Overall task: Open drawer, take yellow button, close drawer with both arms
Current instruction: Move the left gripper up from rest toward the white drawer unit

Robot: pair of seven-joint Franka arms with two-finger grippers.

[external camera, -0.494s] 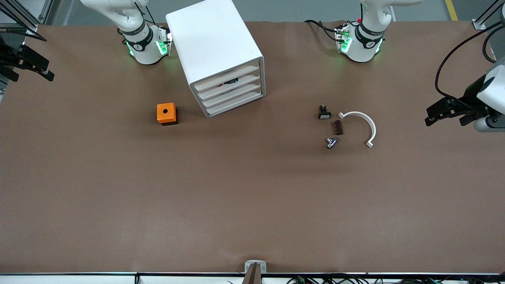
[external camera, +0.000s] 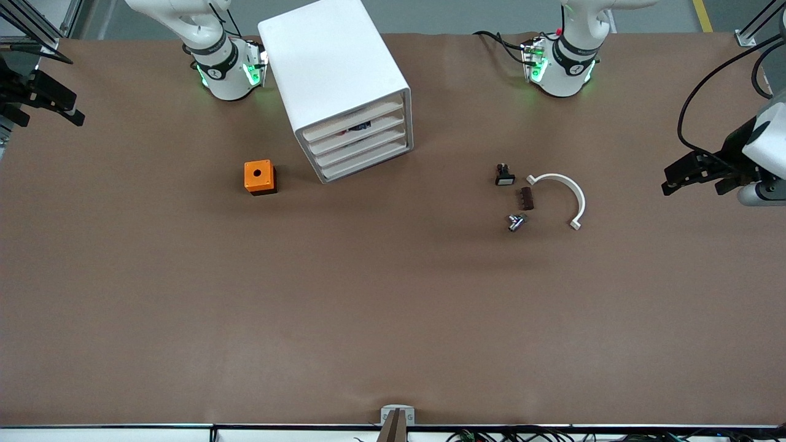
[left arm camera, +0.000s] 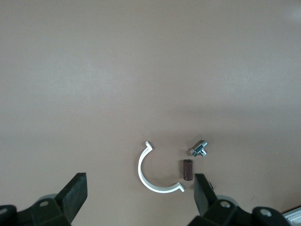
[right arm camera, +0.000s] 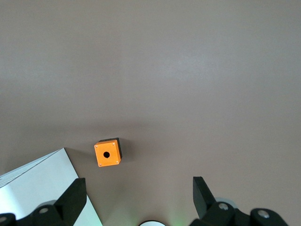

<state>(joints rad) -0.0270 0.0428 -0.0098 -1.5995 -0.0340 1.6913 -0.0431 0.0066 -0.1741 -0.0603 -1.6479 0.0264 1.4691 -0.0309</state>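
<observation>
The white cabinet [external camera: 334,73] stands on the table between the two arm bases. Its four stacked drawers [external camera: 362,142] sit flush in its face, which is turned toward the front camera. A small dark thing [external camera: 358,127] shows in the slot of the top drawer; the button cannot be made out. My left gripper [external camera: 694,183] hangs open and empty in the air at the left arm's end of the table. Its black fingers [left arm camera: 75,194] frame the white half-ring in the left wrist view. My right gripper [external camera: 48,110] hangs open and empty at the right arm's end, apart from the cabinet [right arm camera: 42,188].
An orange cube with a hole [external camera: 259,177] sits beside the cabinet, toward the right arm's end. Toward the left arm's end lie a white half-ring [external camera: 568,191], a brown block [external camera: 527,198], a silver metal part [external camera: 516,221] and a small black-and-white part [external camera: 504,175].
</observation>
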